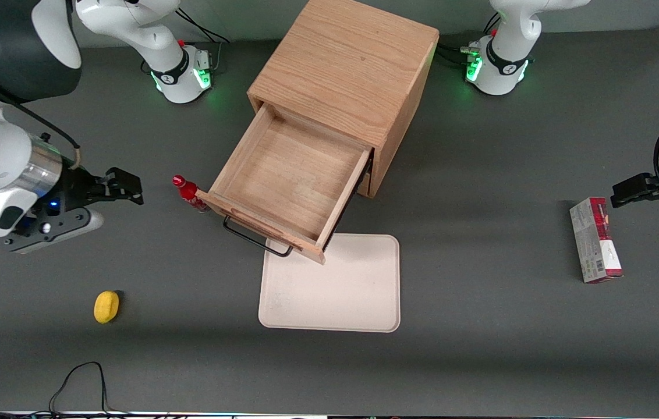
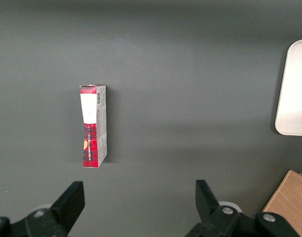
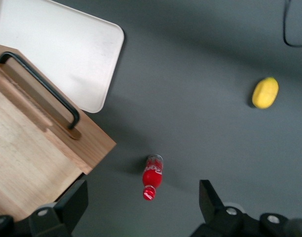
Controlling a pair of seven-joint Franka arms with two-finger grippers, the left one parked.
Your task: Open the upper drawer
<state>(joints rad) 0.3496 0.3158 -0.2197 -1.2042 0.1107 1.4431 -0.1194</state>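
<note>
- Gripper up off the table toward the working arm's end, fingers spread wide, pinching nothing, well apart from the drawer handle.
- Both spread fingers visible in the right wrist view, red bottle between them farther down on the table.
- Yellow lemon on the table, nearer the front camera than the gripper; also seen from the wrist.
- Small red bottle upright, just beside the corner of the drawer front; touching or not, cannot tell.
- Upper drawer pulled far out of the oak cabinet, inside bare wood, nothing in it.
- Black wire handle on the drawer front, facing the front camera; also in the wrist view.
- Cream tray flat on the table, drawer front corner overhanging its edge.
- Red and white box lying flat toward the parked arm's end, well apart from tray and cabinet; same box in the left wrist view.
</note>
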